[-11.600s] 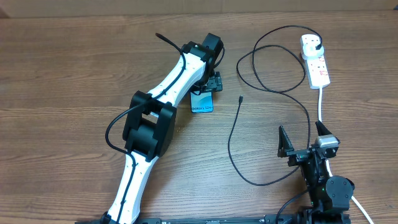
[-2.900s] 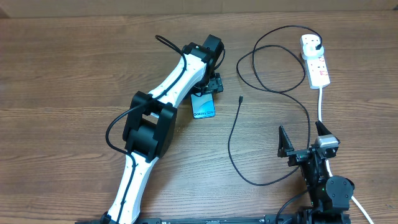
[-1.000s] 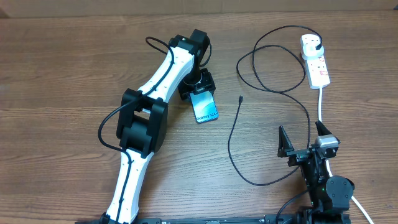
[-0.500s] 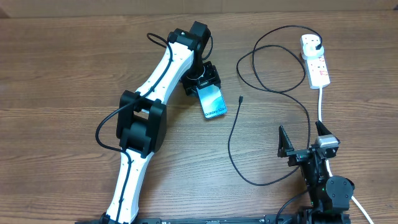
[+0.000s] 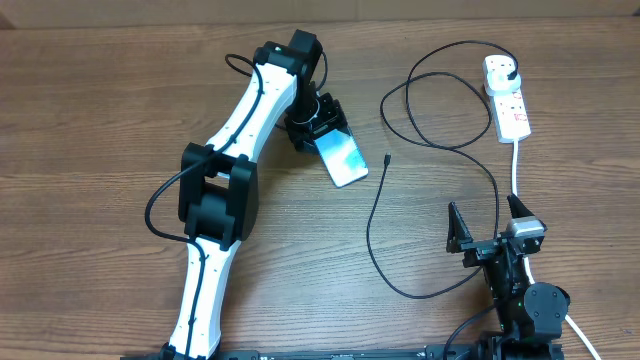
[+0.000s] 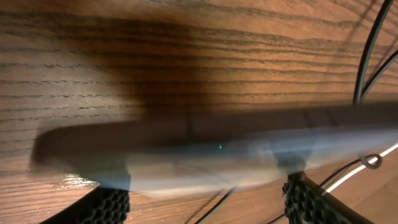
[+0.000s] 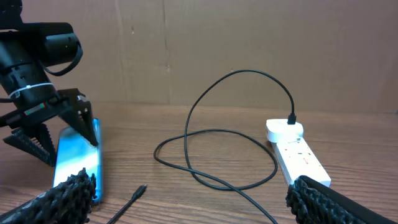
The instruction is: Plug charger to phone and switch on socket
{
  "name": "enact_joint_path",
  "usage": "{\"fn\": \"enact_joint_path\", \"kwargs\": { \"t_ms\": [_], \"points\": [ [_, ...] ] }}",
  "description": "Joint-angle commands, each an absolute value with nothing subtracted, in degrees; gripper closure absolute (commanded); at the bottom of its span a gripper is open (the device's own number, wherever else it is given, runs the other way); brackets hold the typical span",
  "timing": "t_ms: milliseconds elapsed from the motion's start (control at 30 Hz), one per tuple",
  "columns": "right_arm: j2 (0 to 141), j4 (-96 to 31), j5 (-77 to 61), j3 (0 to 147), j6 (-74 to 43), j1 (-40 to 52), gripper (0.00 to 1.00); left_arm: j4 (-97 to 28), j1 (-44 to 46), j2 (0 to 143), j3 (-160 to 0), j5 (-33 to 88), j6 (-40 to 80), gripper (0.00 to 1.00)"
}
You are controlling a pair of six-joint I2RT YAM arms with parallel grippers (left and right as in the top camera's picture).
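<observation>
The phone [image 5: 342, 157], its screen bright cyan, is held slanted above the wood with its lower end pointing right toward the charger's connector tip [image 5: 387, 158]. My left gripper [image 5: 314, 126] is shut on the phone's upper end; in the left wrist view the blurred phone [image 6: 211, 155] spans between the fingers [image 6: 112, 206]. The thin black charger cable [image 5: 369, 230] loops round to its plug [image 5: 512, 72] in the white socket [image 5: 507, 102]. My right gripper [image 5: 487, 225] stands open near the front edge, empty. The right wrist view shows the phone [image 7: 78, 158], the tip [image 7: 142, 189] and the socket [image 7: 298, 155].
The socket's thick white cord [image 5: 515, 165] runs down toward the right arm's base. A loose loop of black cable [image 5: 440, 110] lies between phone and socket. A cardboard wall [image 7: 249, 37] closes the far side of the table.
The left arm has swung and turned the phone, so its free end has moved right and nearer the connector tip. The right arm and cable have not moved.
</observation>
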State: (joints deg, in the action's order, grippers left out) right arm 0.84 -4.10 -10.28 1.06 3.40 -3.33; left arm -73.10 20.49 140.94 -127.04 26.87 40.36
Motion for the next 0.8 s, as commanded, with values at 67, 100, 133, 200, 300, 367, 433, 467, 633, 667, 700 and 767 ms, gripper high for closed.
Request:
{"fn": "enact_joint_path", "kwargs": {
  "t_ms": [67,100,133,200,300,367,433,467,633,667,700,767],
  "points": [
    [0.16,-3.92,-10.55,0.49,3.25,-3.07,0.00,-73.08,19.46,141.60,-128.86,30.11,39.97,0.32],
    [0.16,-3.92,-10.55,0.49,3.25,-3.07,0.00,-73.08,19.40,141.62,-128.86,30.11,39.81,0.32],
    [0.16,-3.92,-10.55,0.49,3.25,-3.07,0.00,-73.08,19.40,141.62,-128.86,30.02,39.55,0.32],
    [0.16,-3.92,-10.55,0.49,3.25,-3.07,0.00,-73.01,19.42,141.62,-128.86,29.21,39.11,0.32],
    [0.16,-3.92,-10.55,0.49,3.25,-3.07,0.00,-72.60,19.42,141.62,-128.86,27.49,38.50,0.26],
    [0.16,-3.92,-10.55,0.49,3.25,-3.07,0.00,-72.58,19.55,141.62,-128.86,24.86,38.52,0.23],
    [0.16,-3.92,-10.55,0.49,3.25,-3.07,0.00,-72.60,19.99,141.62,-128.84,22.57,38.52,0.18],
    [0.16,-3.92,-10.55,0.49,3.25,-3.07,0.00,-72.58,20.34,141.62,-128.84,21.71,38.52,0.14],
    [0.16,-3.92,-10.55,0.49,3.25,-3.07,0.00,-69.91,23.77,141.62,-128.84,14.37,38.96,0.00],
    [0.16,-3.92,-10.55,0.49,3.25,-3.07,0.00,-69.43,24.45,141.62,-128.84,12.73,39.64,0.00],
    [0.16,-3.92,-10.55,0.49,3.25,-3.07,0.00,-68.95,25.26,141.62,-128.84,10.61,40.95,0.00],
    [0.16,-3.92,-10.55,0.49,3.25,-3.07,0.00,-68.03,26.63,141.62,-128.84,6.55,43.16,0.00]
  ]
}}
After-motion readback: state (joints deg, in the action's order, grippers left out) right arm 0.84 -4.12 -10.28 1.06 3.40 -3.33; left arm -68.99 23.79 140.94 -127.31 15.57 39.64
